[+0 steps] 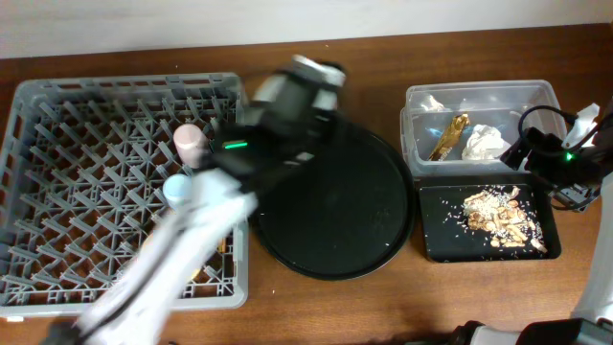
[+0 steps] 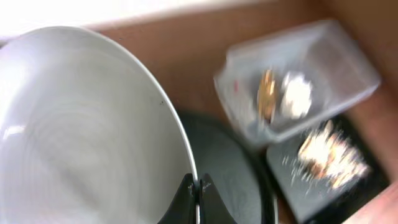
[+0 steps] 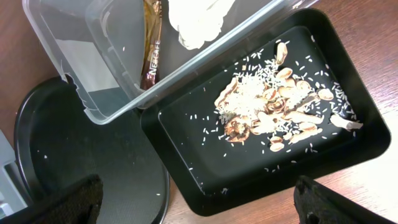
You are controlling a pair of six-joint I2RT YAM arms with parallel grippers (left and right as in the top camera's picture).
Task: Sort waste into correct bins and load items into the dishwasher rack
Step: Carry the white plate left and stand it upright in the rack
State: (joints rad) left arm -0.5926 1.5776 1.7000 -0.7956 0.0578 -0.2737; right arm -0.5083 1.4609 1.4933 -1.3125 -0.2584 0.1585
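My left gripper [image 2: 198, 186] is shut on the rim of the pale round plate [image 2: 81, 130], which it holds on edge above the round black tray. In the overhead view the left arm [image 1: 278, 125] is a motion blur by the right edge of the grey dishwasher rack [image 1: 57, 105]. The pink cup [image 1: 189, 142] and light-blue cup [image 1: 177, 187] stand in the rack. The clear tub [image 1: 536, 96] holds the napkin [image 1: 484, 142] and the foil wrapper [image 1: 448, 137]. The black rectangular tray [image 1: 441, 244] holds the food scraps [image 1: 503, 218]. My right gripper [image 3: 202, 205] is open and empty over that tray's corner. The yellow bowl is out of view.
The round black tray [image 1: 354, 211] lies between the rack and the bins. It also shows in the right wrist view [image 3: 74, 155]. Loose rice grains are scattered over the black rectangular tray [image 3: 186, 124]. The right arm [image 1: 575, 153] hangs over the table's right edge.
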